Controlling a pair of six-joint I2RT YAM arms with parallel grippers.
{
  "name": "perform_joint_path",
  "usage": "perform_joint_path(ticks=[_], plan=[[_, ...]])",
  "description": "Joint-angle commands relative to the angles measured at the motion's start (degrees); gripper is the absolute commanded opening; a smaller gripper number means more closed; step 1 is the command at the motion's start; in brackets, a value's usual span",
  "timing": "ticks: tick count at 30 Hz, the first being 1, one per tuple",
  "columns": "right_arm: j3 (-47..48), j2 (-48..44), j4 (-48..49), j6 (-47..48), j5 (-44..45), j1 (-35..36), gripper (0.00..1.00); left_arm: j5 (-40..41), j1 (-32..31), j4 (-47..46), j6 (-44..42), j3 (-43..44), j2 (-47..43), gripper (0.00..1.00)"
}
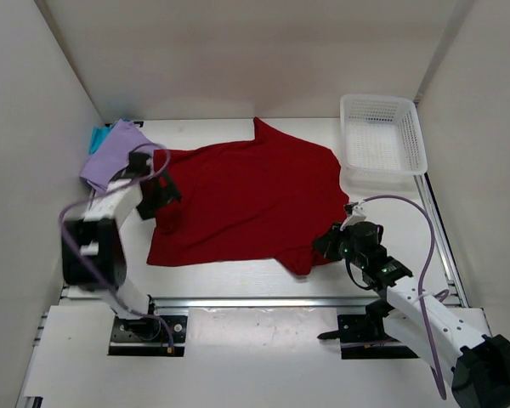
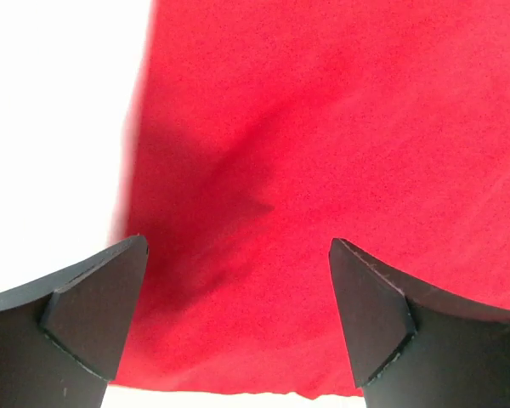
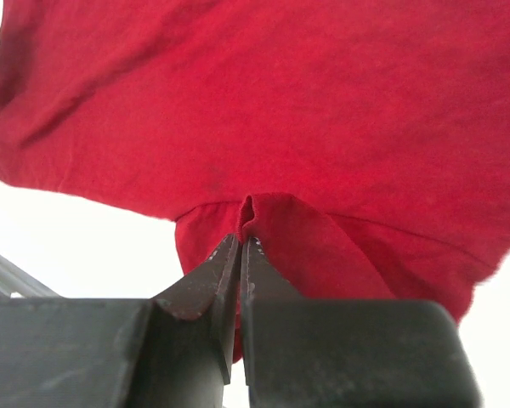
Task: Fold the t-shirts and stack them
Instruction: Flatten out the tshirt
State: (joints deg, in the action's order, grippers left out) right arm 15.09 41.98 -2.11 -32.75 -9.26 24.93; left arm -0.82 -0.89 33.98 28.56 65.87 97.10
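Red t-shirt [image 1: 242, 200] spread flat across the middle of the white tabletop [image 1: 238, 348], long axis running left to right in the top view, one sleeve pointing to the upper middle of the frame, the other to the lower right. Lavender t-shirt [image 1: 110, 153] bunched at the upper left, lying on top of the teal t-shirt [image 1: 96, 136], of which only a corner showed; both apart from the red one. White basket [image 1: 382, 140] at the upper right, just beside the red shirt's right edge.

Left hand [image 2: 238, 314] poised over the shirt's left edge, fingers wide apart, nothing between them, red cloth directly below and bare tabletop just to the left in the wrist view. Right hand [image 3: 240, 255] at the lower right sleeve, fingers pinched tight on a small raised fold of that sleeve.

Judged nearest for the next grasp: left hand, with the left edge right beneath it; right hand already anchored at the opposite end, so any fold likely to run across the long axis between the two.
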Motion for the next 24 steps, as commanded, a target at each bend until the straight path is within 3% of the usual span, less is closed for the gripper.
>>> perform_joint_path(ticks=[1,3,5,8,12,24], plan=[[1.4,0.6,4.0,0.8,1.1,2.1,0.0,-4.6,6.2,-9.7,2.6,-14.7,-19.3,0.98],[1.3,1.1,3.6,1.0,1.2,3.3,0.0,-5.3,5.8,-9.5,3.4,-20.2,-26.8,0.63],[1.3,0.4,3.6,1.1,1.8,3.6,0.0,-2.2,3.9,-6.5,4.7,-24.5,-35.4,0.49],[1.0,-1.1,3.3,0.8,1.8,4.2,0.0,0.6,5.4,-2.0,7.5,-32.8,-44.6,0.46],[0.9,-1.6,3.7,0.8,2.3,5.0,0.0,-3.7,15.3,-0.3,9.1,-41.9,-52.3,0.39],[-0.6,-0.9,4.9,0.0,1.6,7.6,0.0,-3.4,22.8,-0.8,15.1,-47.7,-52.7,0.45]])
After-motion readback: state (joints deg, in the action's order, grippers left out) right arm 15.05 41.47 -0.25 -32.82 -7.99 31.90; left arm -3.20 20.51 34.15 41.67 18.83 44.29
